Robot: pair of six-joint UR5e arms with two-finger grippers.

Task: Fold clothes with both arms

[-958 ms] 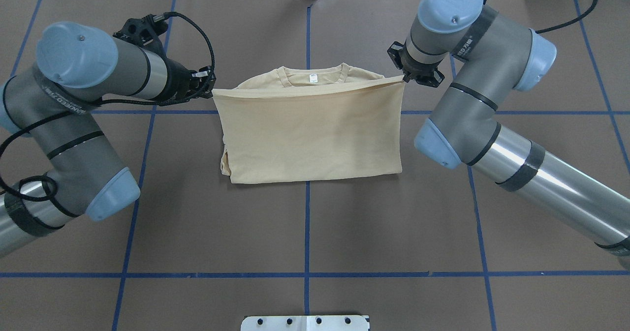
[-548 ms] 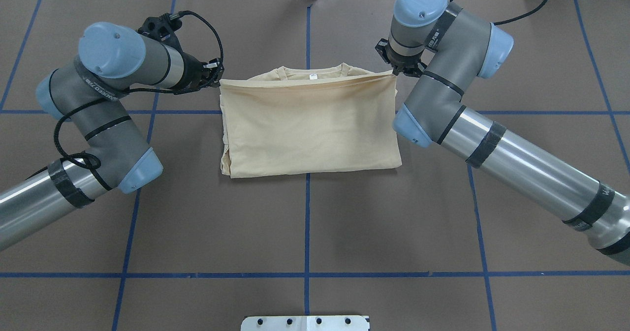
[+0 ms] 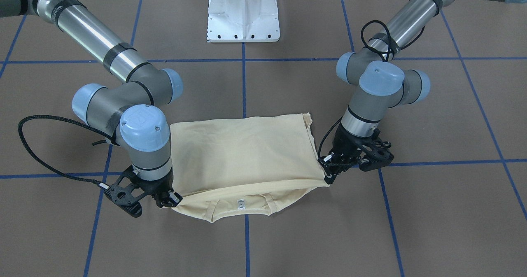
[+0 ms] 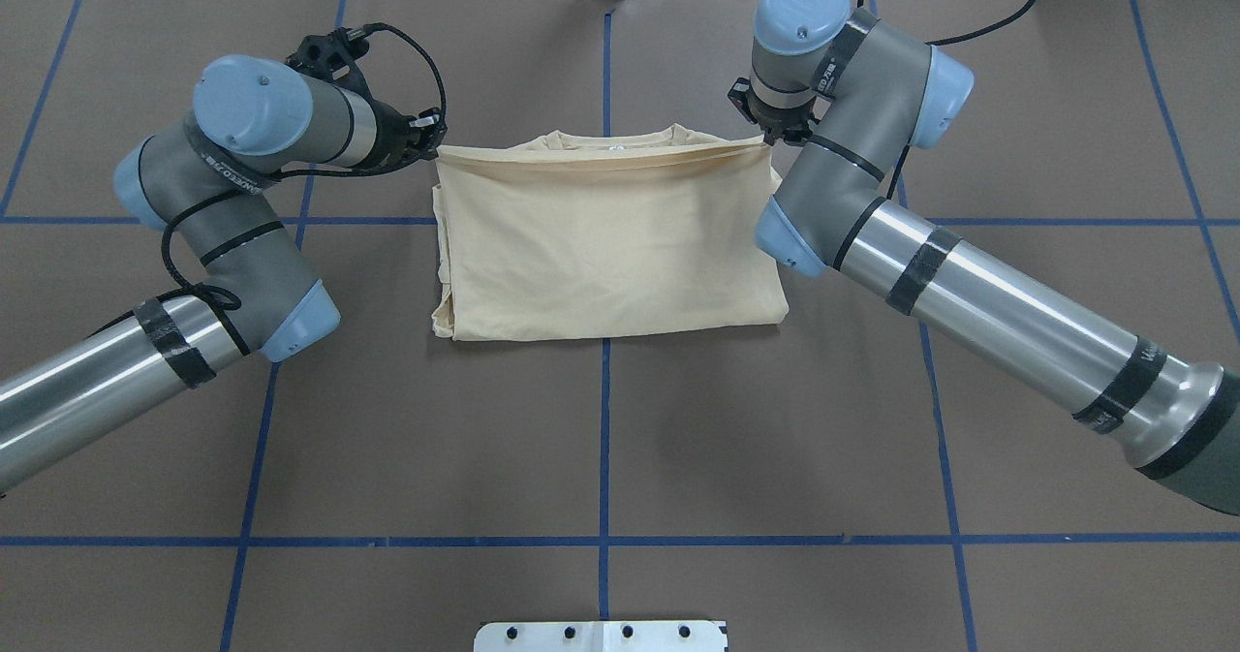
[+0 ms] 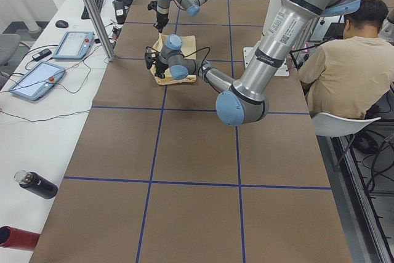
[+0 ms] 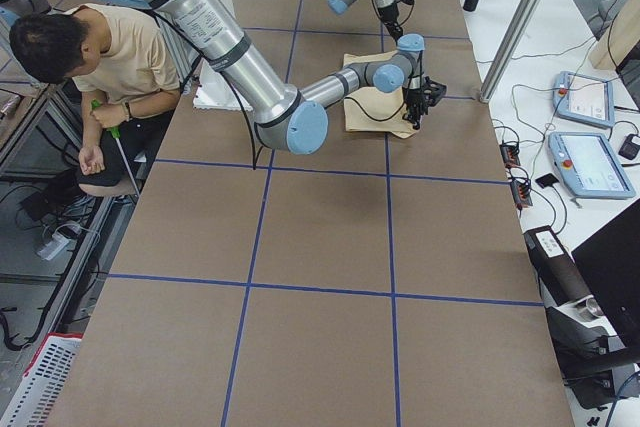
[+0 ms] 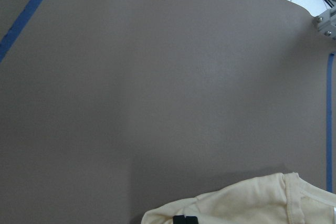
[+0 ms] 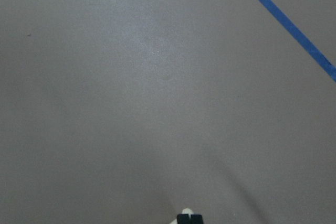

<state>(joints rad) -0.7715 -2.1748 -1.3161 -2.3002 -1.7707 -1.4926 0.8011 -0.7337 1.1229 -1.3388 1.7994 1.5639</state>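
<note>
Cream T-shirt [image 4: 605, 245], smooth doubled rectangle, corners tight in left claw [image 4: 433, 143] and right claw [image 4: 770, 139]

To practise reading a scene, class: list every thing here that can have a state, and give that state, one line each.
shirt: folded over, top layer's far edge stretched between both end effectors, collar uncovered.
left end effector: shut on a shirt corner.
right end effector: shut on the other shirt corner.
person: seated.
black bottle: standing upright.
</note>
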